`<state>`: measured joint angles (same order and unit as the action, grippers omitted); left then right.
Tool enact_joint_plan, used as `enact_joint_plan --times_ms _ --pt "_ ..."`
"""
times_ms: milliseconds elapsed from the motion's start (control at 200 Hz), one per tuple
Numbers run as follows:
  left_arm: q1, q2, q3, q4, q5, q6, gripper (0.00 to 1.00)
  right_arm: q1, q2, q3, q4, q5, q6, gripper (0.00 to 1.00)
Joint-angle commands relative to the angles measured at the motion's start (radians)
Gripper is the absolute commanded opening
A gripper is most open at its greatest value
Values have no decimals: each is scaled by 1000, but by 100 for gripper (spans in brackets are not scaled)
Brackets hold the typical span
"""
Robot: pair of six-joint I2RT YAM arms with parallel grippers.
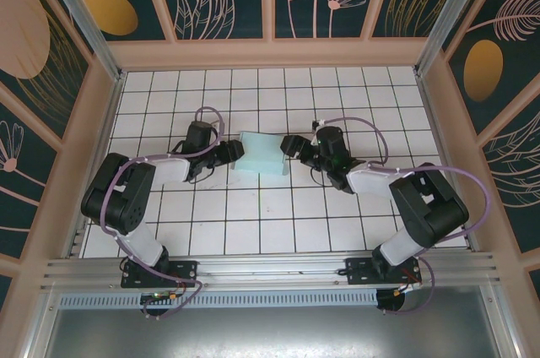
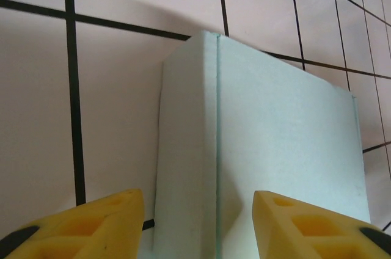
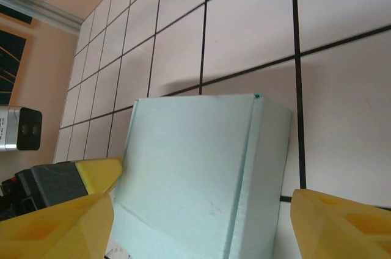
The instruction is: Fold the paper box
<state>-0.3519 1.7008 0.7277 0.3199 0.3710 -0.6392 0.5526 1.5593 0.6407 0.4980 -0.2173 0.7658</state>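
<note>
The paper box [image 1: 263, 155] is a pale teal, folded, closed shallow box lying on the white tiled table between both arms. My left gripper [image 1: 234, 152] is at its left end. In the left wrist view my left gripper [image 2: 195, 228] is open, and its yellow fingers [image 2: 79, 228] straddle the box's long top edge [image 2: 217, 149] without touching it. My right gripper [image 1: 291, 145] is at the box's right end. Seen from the right wrist, my right gripper [image 3: 201, 234] is open, one finger on each side of the paper box [image 3: 195, 173], and a thin gap shows by the right finger [image 3: 342, 228].
The white tiled table [image 1: 253, 223] spreads out on all sides of the box. Wooden frame walls [image 1: 270, 54] enclose it at the back and sides. An aluminium rail [image 1: 270, 269] runs along the near edge by the arm bases. The left arm's black body [image 3: 43, 186] sits close beside the box.
</note>
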Motion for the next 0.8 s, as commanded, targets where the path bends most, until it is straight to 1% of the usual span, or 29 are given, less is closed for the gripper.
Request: enact_joint_plan --times_ms 0,65,105,375,470,621,791 --pt "21 7 -28 84 74 -41 50 -34 30 -16 50 -60 50 77" --pt "29 7 -39 100 83 -50 48 -39 45 -13 61 -79 64 77" --pt "32 37 -43 104 89 -50 46 -40 54 -13 73 -87 71 77" --pt "67 63 -86 167 149 -80 34 -43 121 -9 147 -161 116 77" --pt "85 72 -106 229 190 -117 33 -42 150 -9 186 -186 138 77" --pt "97 95 -97 246 219 -127 31 -43 183 -8 236 -207 148 78" --pt "118 131 -103 319 285 -175 29 -43 223 -3 281 -239 172 78"
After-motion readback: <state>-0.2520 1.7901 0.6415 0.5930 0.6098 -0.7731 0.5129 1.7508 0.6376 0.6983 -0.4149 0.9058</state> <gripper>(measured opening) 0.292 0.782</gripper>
